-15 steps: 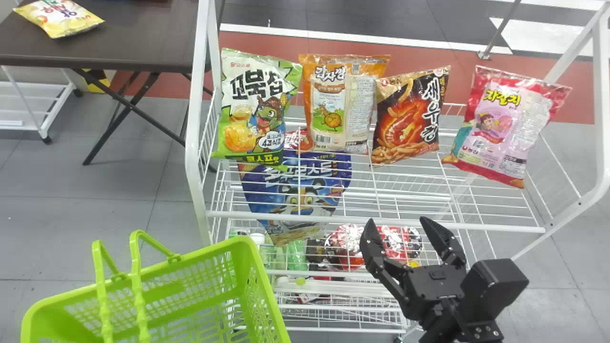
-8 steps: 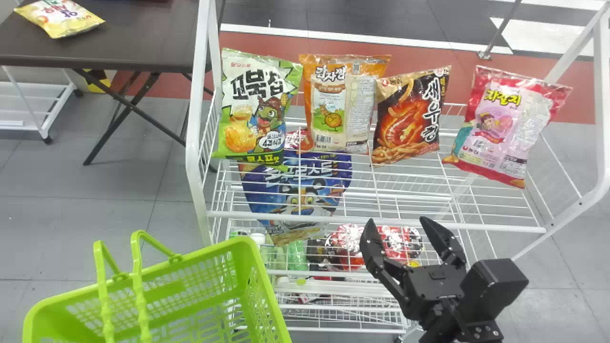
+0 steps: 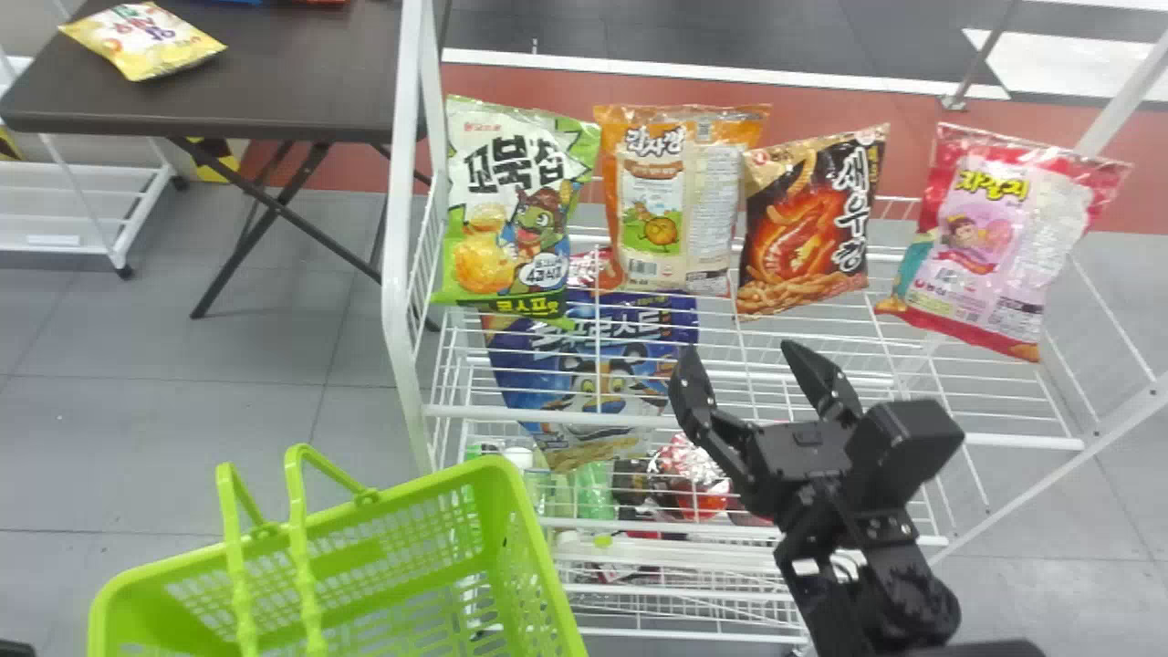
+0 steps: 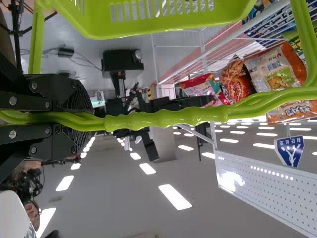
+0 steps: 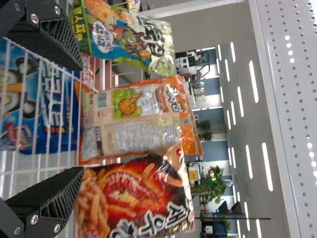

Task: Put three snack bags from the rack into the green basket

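Fingers parted and grasping nothing, the right hand hovers at the near side of a white rack, facing an orange-and-cream snack bag set farther back, with a black-and-red bag just to that bag's right. A green-and-white bag stands at the rack's left and a pink bag at its right, while at near left the left hand clasps the handles of the green basket.

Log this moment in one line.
right gripper: jaws open, facing orange snack bag | left gripper: jaws on basket handles | rack: four bags in a row, blue bag lower
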